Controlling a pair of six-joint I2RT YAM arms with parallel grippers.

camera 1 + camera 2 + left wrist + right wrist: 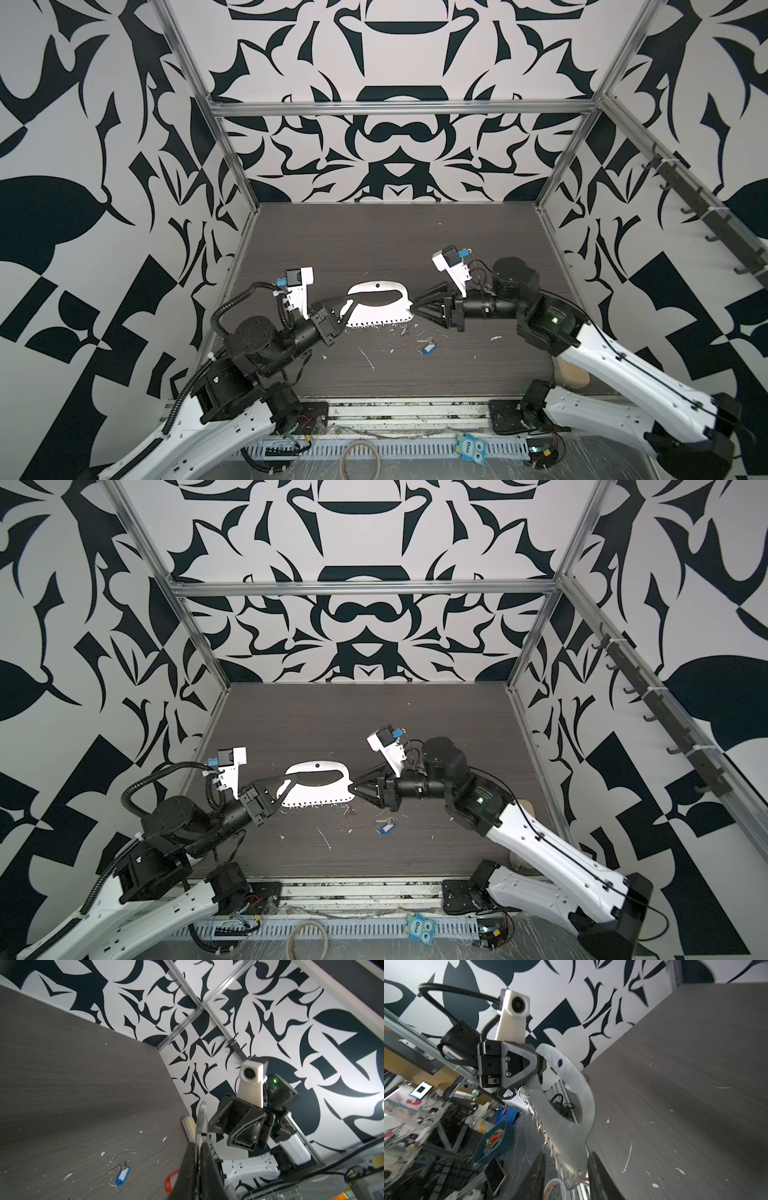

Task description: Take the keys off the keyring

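Observation:
The keyring [382,313] [320,793], a flat pale D-shaped plate with small split rings along its straight edge, hangs above the table between my two grippers. My left gripper [351,299] [291,779] [199,1145] is shut on its left end. My right gripper [415,306] [353,788] [566,1163] stands open around the plate's right corner [566,1140], its fingers [598,1176] apart from the plate. One of the keys, with a blue tag [430,347] [386,827] [122,1174], lies loose on the table. A red tag [172,1181] shows beside my left fingers, partly hidden.
White scraps [368,359] litter the dark wood table [374,249]. A tan block [573,374] sits under the right arm. A cord loop [360,459] and a blue owl figure [469,449] lie past the front rail. Metal frame posts and patterned walls close in three sides.

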